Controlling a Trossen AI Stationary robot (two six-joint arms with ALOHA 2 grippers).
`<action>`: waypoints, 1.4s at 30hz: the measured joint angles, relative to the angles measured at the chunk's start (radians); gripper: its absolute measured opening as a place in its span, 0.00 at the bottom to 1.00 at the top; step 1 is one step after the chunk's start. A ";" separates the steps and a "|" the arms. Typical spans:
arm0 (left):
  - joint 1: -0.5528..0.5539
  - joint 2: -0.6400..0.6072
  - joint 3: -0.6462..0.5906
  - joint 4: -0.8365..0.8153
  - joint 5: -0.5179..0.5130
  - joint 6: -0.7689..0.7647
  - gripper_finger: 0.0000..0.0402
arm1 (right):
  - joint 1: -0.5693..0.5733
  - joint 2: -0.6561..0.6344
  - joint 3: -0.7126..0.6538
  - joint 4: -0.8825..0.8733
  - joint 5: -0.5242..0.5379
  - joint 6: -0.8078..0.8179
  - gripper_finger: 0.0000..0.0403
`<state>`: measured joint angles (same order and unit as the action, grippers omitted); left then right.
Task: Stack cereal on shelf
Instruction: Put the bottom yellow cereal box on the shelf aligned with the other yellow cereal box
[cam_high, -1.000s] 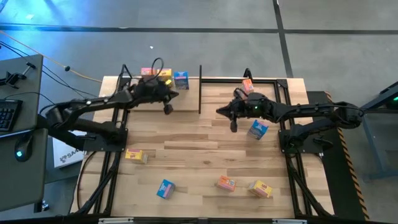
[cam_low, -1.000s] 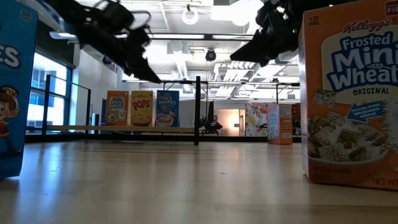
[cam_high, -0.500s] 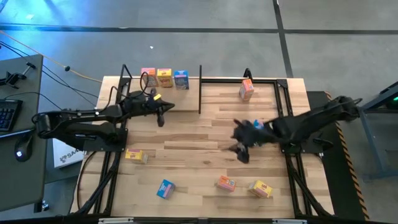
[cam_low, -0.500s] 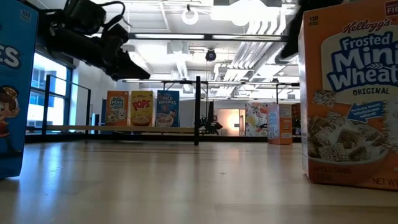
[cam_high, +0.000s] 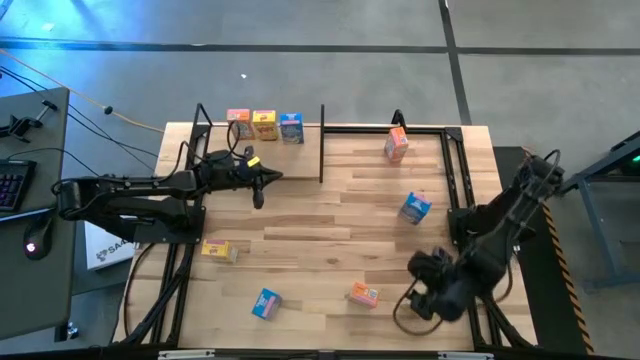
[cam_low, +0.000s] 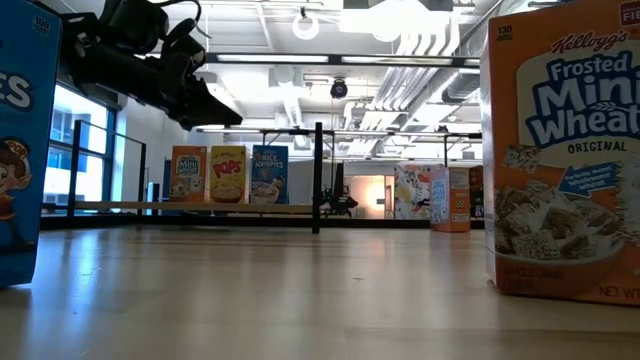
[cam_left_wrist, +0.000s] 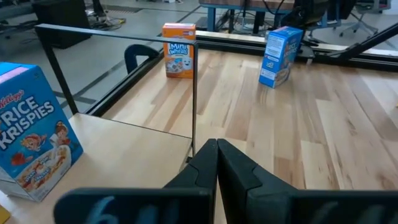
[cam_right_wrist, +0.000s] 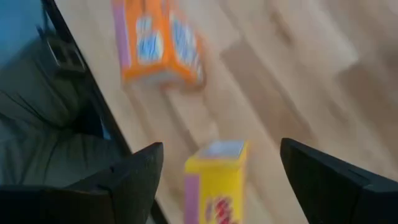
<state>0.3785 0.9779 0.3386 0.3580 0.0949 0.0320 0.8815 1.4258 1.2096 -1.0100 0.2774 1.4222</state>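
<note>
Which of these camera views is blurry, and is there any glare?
Right wrist view: smeared, the yellow box and orange box soft-edged. Left wrist view: sharp on the Rice Krispies box. Low view: bright ceiling lights wash out, and the near Mini-Wheats box looms large.

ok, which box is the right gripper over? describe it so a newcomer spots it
Start at the striped wooden tabletop, at its near right corner. The open right gripper hovers over a small yellow cardboard cereal box. Its nearest neighbour is an orange box.
</note>
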 joint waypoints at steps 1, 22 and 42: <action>-0.002 0.000 0.000 0.000 0.000 -0.003 0.00 | 0.009 0.027 0.019 -0.012 -0.021 0.015 0.79; -0.035 0.001 0.000 -0.002 0.000 -0.055 0.00 | 0.075 0.239 0.102 -0.121 -0.205 0.157 0.79; -0.043 0.001 0.001 -0.002 0.000 -0.084 0.00 | 0.053 0.239 0.045 -0.032 -0.180 0.135 0.38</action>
<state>0.3351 0.9787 0.3393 0.3557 0.0948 -0.0517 0.9343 1.6646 1.2543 -1.0418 0.0975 1.5569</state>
